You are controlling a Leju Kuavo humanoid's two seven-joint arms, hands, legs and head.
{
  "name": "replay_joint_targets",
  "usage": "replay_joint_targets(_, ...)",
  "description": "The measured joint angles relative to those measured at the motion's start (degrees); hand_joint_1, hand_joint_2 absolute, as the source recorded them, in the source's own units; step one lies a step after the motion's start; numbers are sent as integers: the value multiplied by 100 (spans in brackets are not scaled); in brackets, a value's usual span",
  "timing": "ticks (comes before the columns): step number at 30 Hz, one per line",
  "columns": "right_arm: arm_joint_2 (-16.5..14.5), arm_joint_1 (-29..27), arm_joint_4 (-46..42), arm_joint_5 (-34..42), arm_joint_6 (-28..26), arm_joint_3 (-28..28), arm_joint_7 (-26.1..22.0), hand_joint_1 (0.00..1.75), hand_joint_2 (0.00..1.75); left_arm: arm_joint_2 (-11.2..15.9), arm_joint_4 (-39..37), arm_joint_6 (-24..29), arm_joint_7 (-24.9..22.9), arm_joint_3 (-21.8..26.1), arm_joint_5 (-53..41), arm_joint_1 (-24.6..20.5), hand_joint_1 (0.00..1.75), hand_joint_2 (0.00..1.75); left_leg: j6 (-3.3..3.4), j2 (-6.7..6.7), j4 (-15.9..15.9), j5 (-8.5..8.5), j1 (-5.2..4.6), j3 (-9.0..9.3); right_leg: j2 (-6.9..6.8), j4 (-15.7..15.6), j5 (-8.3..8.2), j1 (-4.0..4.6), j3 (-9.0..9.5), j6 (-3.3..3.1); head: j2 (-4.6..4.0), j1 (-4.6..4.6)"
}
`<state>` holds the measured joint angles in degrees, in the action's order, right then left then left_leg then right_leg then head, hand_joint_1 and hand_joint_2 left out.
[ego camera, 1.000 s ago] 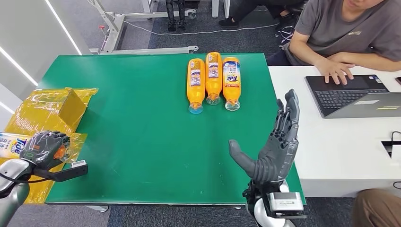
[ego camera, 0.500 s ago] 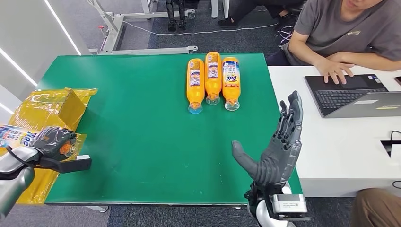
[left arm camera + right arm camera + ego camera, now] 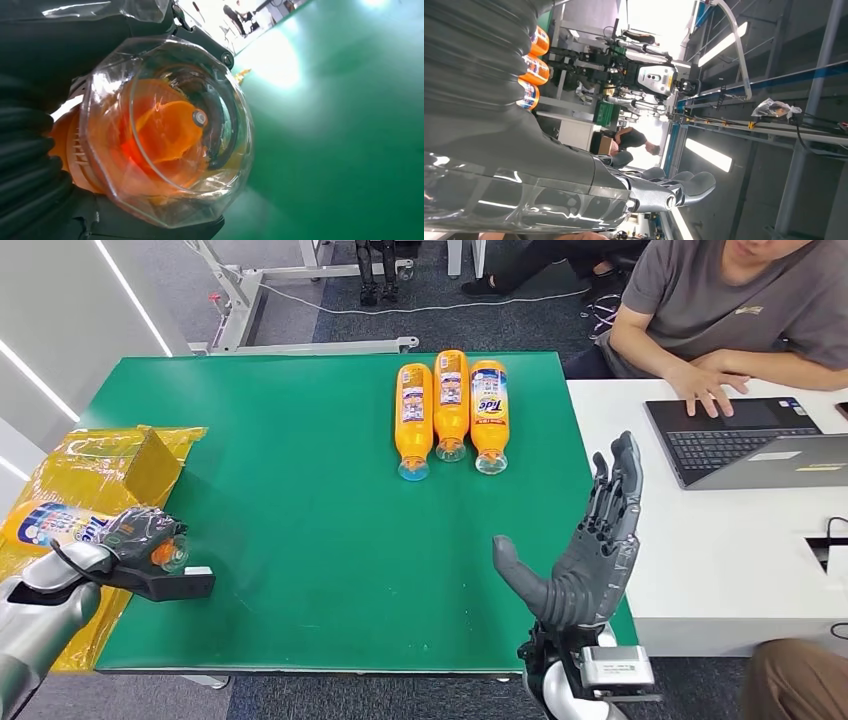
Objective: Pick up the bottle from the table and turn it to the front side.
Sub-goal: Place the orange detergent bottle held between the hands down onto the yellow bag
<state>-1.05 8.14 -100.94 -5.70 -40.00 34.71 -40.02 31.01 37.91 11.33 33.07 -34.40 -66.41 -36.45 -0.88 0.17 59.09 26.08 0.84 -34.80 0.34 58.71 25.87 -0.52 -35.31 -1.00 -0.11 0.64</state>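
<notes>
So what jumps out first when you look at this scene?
Three orange bottles lie side by side at the far side of the green table. The robot's right hand stands open at the table's near right edge, and its left hand grips another orange bottle at the table's left edge.

The orange bottle [image 3: 70, 525] lies sideways over the table's left edge, clear cap [image 3: 170, 135] facing inward.

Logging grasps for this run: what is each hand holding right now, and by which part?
The left hand grips an orange bottle around its neck, at the clear cap end. The right hand holds nothing.
</notes>
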Motion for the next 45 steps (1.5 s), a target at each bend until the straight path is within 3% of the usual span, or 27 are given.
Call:
replay_joint_targets(2,0,1,5,-7,0,0,0,0,175,-45,-57,3,0,-43,7,0,175,175,0,0,0,0,0,0,0,0,0,0,0,0,0,1)
replay_joint_targets(4,0,1,14,-11,0,0,0,0,175,-83,-103,6,1,-83,9,-3,157,175,0,0,0,0,0,0,0,0,0,0,-1,0,0,1)
replay_joint_targets(6,-1,6,32,-7,0,0,0,0,175,-129,-153,16,13,-117,16,-17,70,175,0,-1,0,0,0,0,-1,0,0,0,-1,0,0,1)
replay_joint_targets(8,-5,16,57,-9,0,0,0,0,175,-194,-209,49,26,-147,38,-48,0,175,0,-2,0,0,0,0,-2,0,0,0,-1,0,0,1)
replay_joint_targets(15,-26,35,144,-35,0,0,0,0,175,-489,-366,345,-97,-219,304,-125,0,175,0,-2,0,0,0,0,-2,0,-1,0,2,0,0,1)
replay_joint_targets(21,-26,61,227,38,0,0,0,0,175,-595,-379,992,82,-176,871,-73,0,175,0,-2,0,0,0,-1,-2,0,0,0,2,0,0,1)
replay_joint_targets(29,-26,98,305,111,0,0,1,0,175,-639,-109,898,455,213,1897,250,0,175,0,-2,-1,0,0,-1,-2,1,0,0,2,0,0,1)
replay_joint_targets(36,-24,107,338,147,5,0,0,0,175,-532,947,861,669,805,3033,877,0,175,0,-1,0,1,0,-1,-1,1,1,0,1,0,0,0)
replay_joint_targets(40,-21,111,364,148,18,2,0,0,175,-404,2072,1484,691,1004,3976,1326,0,175,-3,-4,0,3,0,-2,-3,0,2,0,-1,1,0,1)
replay_joint_targets(45,-15,106,427,66,71,8,0,0,175,-371,3426,1896,709,1043,4388,1611,0,175,-3,-12,0,3,0,-3,-11,-1,2,0,1,2,0,0)
